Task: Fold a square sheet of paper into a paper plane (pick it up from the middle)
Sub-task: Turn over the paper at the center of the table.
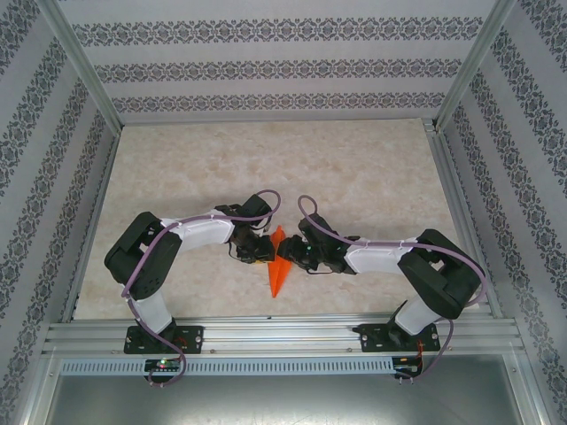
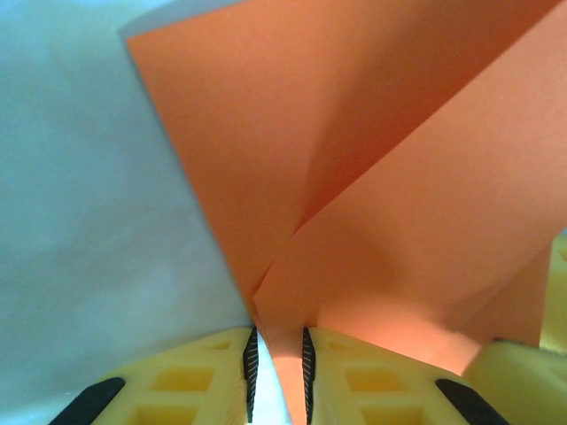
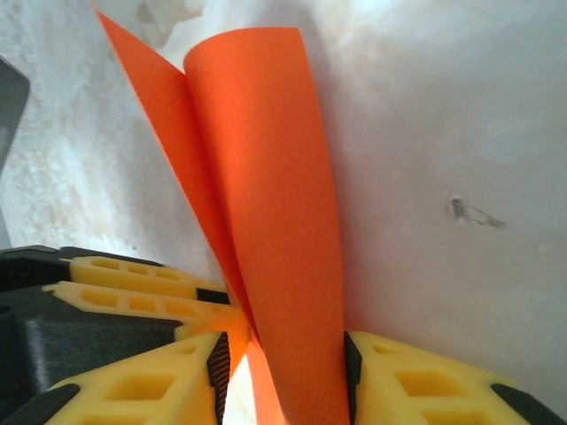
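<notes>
Paper plane (image 1: 278, 266): caught between the two grippers at centre front of the table. Bright orange, folded slim, sharp nose aimed at the near edge.
Left gripper (image 2: 278, 376): still closing on the paper plane, the folded layers right at the fingertips.
Left pads (image 2: 251, 372): ribbed black, still apart, with a clear gap between the left one and the paper.
Left wrist view: looked straight up a broad orange fan, creased from the fingertips outward, with flaps spread up and to the right.
Right gripper (image 3: 282, 372): straddled a curled flap of the plane, jaws set wider than the left's. Could not tell whether truly clamped or merely around it.
Right pads (image 3: 352, 376): met the paper on the right side, left a bright slit on the other.
Right wrist view: caught the flap rolled over at its top, backed by a second pointed layer. Also picked up more yellow fingers (image 3: 133, 288) reaching in from the left to the same fold.
Left arm (image 1: 151, 252): elbow out, wrist bent inward.
Right arm (image 1: 425, 270): mirrored it, nearly nose to nose.
Table (image 1: 266, 159): pale, marbled.
Walls (image 1: 283, 71): papered in striped floral bands.
Rail (image 1: 283, 335): aluminium, along the near edge under both bases.
</notes>
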### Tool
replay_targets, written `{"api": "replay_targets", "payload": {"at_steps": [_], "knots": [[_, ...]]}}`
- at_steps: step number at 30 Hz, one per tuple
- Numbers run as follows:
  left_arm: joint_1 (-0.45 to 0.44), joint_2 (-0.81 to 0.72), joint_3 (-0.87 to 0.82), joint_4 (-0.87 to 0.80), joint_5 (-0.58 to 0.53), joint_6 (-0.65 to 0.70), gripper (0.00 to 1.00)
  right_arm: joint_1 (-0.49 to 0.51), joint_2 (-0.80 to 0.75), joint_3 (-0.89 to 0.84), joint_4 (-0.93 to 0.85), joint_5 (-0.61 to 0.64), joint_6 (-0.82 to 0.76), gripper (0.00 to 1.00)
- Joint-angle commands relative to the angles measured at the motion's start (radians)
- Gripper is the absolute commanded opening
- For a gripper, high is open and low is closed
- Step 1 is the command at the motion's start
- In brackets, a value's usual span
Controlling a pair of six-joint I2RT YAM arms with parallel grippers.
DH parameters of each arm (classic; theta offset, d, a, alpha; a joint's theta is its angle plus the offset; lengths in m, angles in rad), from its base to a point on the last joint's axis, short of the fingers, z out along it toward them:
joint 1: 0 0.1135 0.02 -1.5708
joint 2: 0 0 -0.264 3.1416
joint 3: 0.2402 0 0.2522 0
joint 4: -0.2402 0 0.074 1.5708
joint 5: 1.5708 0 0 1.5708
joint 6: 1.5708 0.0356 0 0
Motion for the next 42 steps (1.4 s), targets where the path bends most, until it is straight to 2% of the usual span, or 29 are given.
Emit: {"api": "replay_targets", "payload": {"at_steps": [1,5,18,25,35,40,42], "knots": [[-0.033,0.035,-0.023,0.024,0.023,0.011,0.24,-0.001,0.004,-0.001,0.066,-0.008,0.005,0.46],[-0.034,0.018,-0.038,0.03,0.01,-0.001,0.24,0.0,-0.022,-0.057,0.14,0.016,0.053,0.53],[-0.034,0.009,-0.06,0.047,0.002,-0.015,0.23,0.101,-0.037,-0.143,0.274,0.163,0.191,0.53],[-0.033,-0.011,-0.066,0.047,-0.006,-0.021,0.23,0.091,0.028,-0.1,0.256,0.151,0.133,0.38],[-0.033,-0.034,-0.07,0.05,-0.007,-0.024,0.23,0.072,0.09,-0.042,0.251,0.076,0.049,0.25],[-0.033,-0.115,-0.099,0.056,-0.048,-0.048,0.23,0.064,0.086,-0.023,0.237,0.046,-0.003,0.13],[-0.033,-0.176,-0.12,0.054,-0.089,-0.064,0.24,0.06,0.048,-0.002,0.167,0.048,-0.045,0.12]]}}
